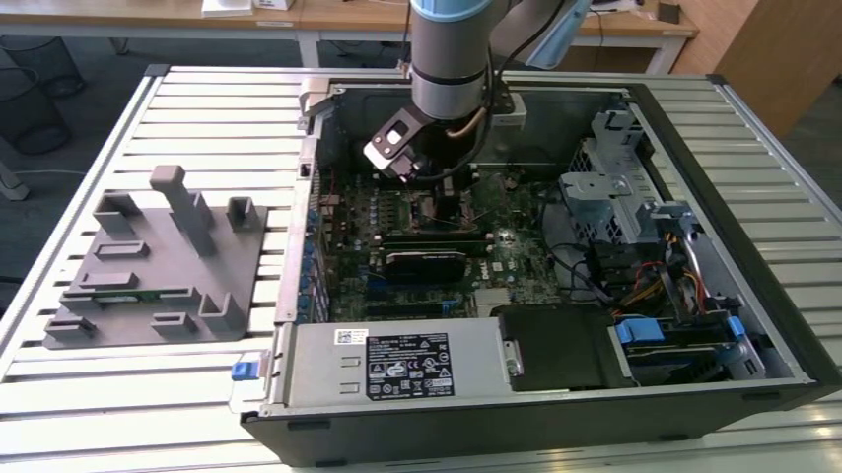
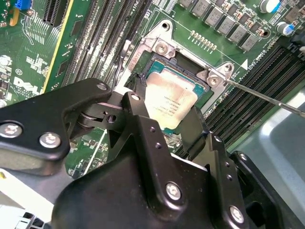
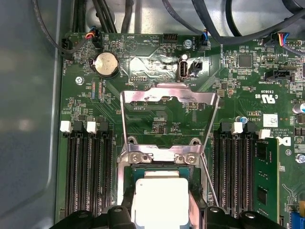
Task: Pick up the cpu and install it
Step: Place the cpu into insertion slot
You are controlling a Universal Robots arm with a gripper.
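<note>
Claw (image 2: 167, 114) first: you have its two black fingers (image 2: 137, 119) drawn in narrow on the cpu (image 2: 169, 98), one against each of two opposite edges. The first wrist view shows the same grip, with the claw (image 3: 159, 213) flanking the cpu (image 3: 159, 198) on both sides. The chip lies flat, silvery top up, directly over the socket (image 2: 161, 46) on the green board (image 2: 90, 28). You cannot tell from these views whether it is fully seated or held just above the contacts.

Around it, the socket (image 3: 159, 156) is open. Its metal lid (image 3: 143, 95) stands swung back, away from the chip, and the thin lever rod (image 3: 208, 181) is loose beside the frame. In the second wrist view that rod (image 2: 267, 99) slants out from a corner of the frame. Black memory slots (image 3: 88, 176) run on both sides of the socket, and a green memory stick (image 3: 264, 176) sits in one slot well apart from the chip. A round coin battery (image 3: 106, 64) lies beyond the lid.

In the exterior view, your arm (image 1: 448, 59) reaches down into the open computer case (image 1: 770, 286), with the claw (image 1: 424, 179) low over the board (image 1: 526, 227). The case lies on a slatted table (image 1: 79, 394). A grey holder block (image 1: 145, 266) sits on the table beside the case, at the exterior view's left.
</note>
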